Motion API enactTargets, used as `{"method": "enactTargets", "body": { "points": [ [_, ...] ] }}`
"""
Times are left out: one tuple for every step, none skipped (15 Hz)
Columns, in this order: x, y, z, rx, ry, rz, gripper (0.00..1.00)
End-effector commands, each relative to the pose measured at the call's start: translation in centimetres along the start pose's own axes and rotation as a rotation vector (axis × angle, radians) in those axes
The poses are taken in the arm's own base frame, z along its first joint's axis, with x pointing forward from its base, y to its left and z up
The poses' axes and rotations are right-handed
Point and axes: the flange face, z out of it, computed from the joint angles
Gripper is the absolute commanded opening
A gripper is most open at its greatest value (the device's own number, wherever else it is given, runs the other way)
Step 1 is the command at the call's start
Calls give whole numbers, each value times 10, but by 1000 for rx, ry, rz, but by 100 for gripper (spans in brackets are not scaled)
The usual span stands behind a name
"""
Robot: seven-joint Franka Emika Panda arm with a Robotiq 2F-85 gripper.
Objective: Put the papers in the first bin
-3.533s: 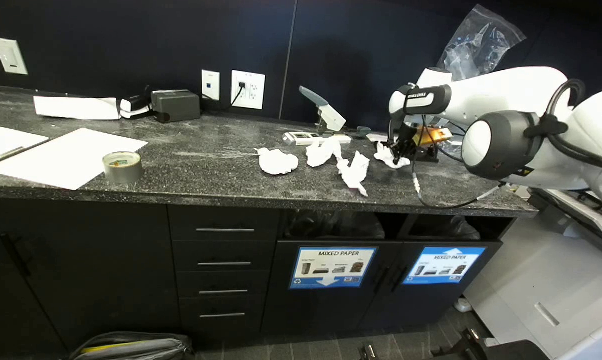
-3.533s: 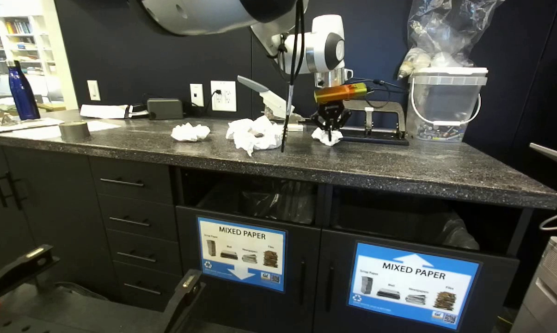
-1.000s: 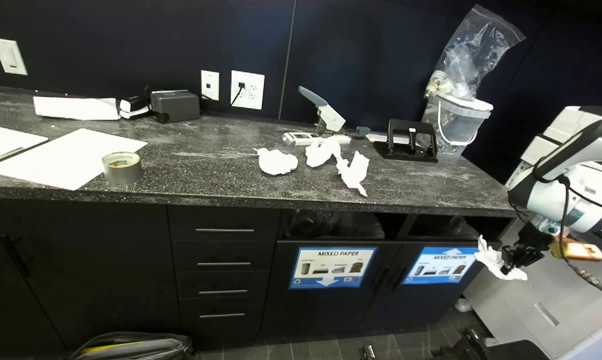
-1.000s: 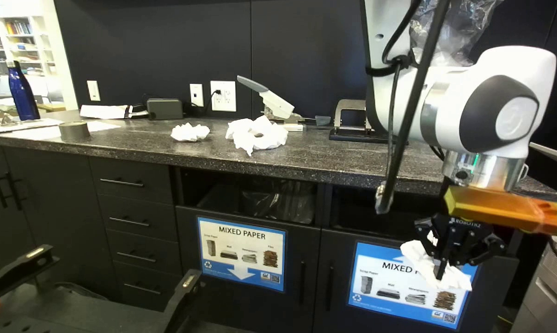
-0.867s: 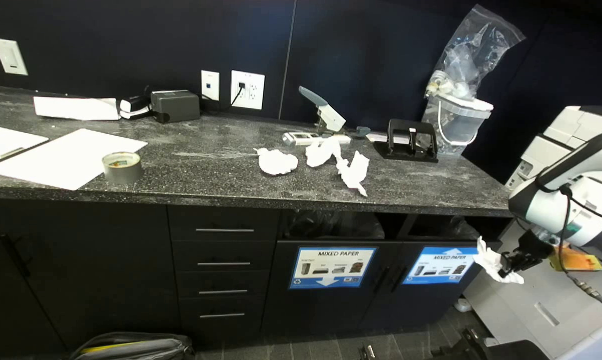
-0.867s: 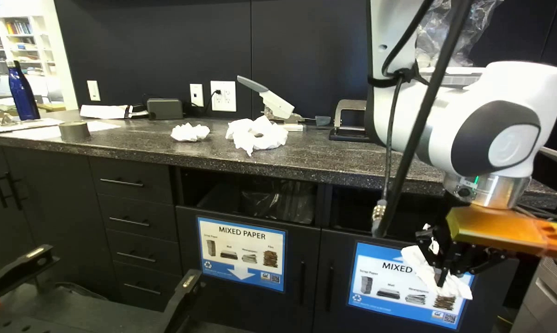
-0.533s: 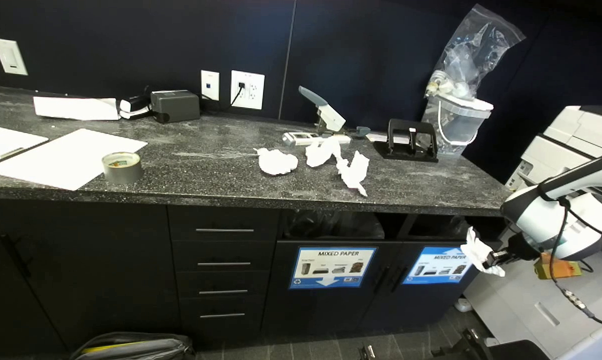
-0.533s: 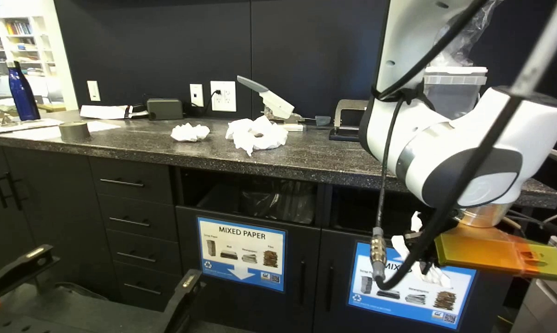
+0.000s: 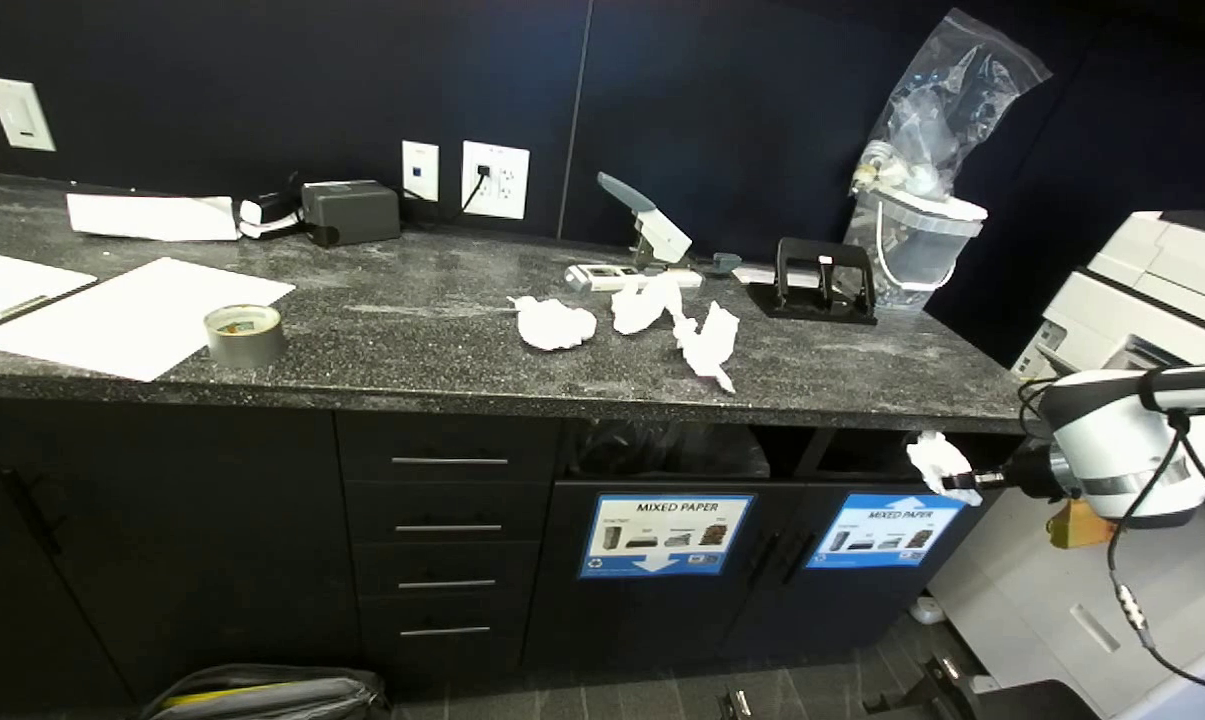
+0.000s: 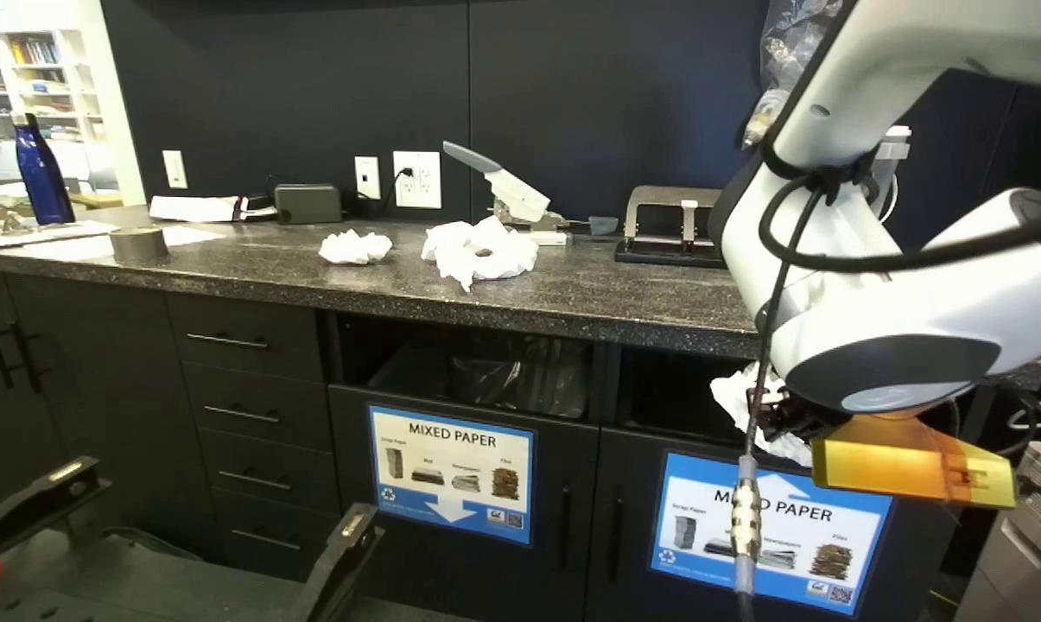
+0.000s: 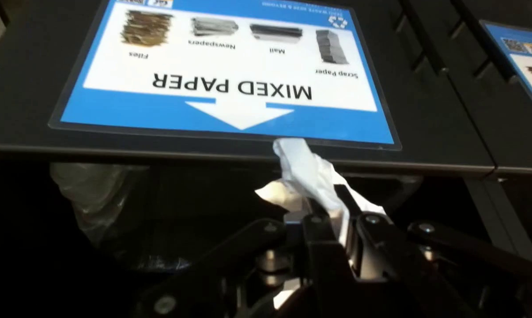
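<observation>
Since half a second ago, the paper wad (image 9: 932,460) has risen from in front of the blue-bordered sign (image 10: 796,536) to the mouth of the first bin (image 10: 658,415), where it overlaps the front edge in both exterior views. The claw (image 9: 962,482) has the wad pinched, paper spilling out either side in the wrist view. Well apart, a rounded wad (image 9: 555,323) lies on the tabletop (image 9: 442,370); just beside it sits a clump of crumpled paper (image 9: 645,305), one piece or two. Behind the clump is a stapler (image 9: 665,238); farther along, a hole punch (image 9: 825,275).
</observation>
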Motion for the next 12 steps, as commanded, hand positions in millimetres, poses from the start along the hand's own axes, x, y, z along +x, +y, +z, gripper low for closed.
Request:
{"method": "enactTargets", "body": {
  "points": [
    [-4, 14, 20, 17, 166, -9, 10],
    [-5, 15, 27, 27, 189, -7, 9],
    [-5, 16, 34, 40, 212, -7, 9],
    [-4, 17, 42, 54, 233, -5, 10],
    [-4, 18, 50, 69, 245, -8, 10],
    [2, 19, 53, 85, 248, -13, 10],
    [6, 21, 55, 97, 253, -11, 10],
    [11, 23, 54, 110, 260, -16, 10],
    [15, 25, 54, 121, 259, -26, 9],
    [17, 25, 57, 132, 253, -32, 10],
    [19, 25, 60, 136, 241, -33, 9],
    [17, 26, 66, 135, 210, -39, 10]
  ]
}}
